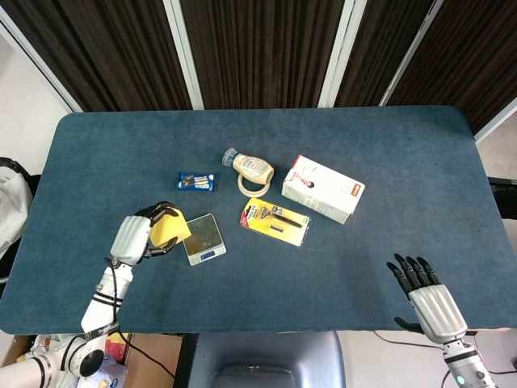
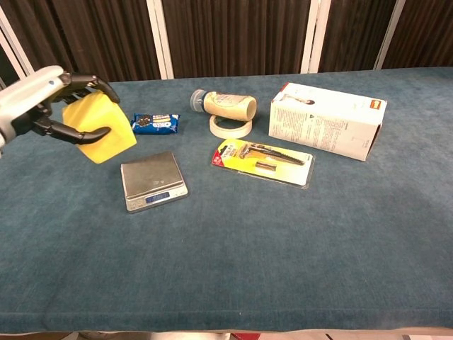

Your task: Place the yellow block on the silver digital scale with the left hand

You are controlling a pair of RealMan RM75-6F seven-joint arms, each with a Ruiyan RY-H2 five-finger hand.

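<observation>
Blue felt-covered table [image 1: 105,145] before dark curtain panels. Left hand [image 2: 39,106] gripped yellow foam block [image 2: 100,127], lifted off cloth, at 9 o'clock of silver digital scale [image 2: 152,180], just beside it. Right hand [image 1: 426,297] at 5 o'clock table edge, fingers spread, holding nothing.

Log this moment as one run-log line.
left hand: holds yellow block aloft beside silver scale | right hand: open, idle | block not yet placed
</observation>
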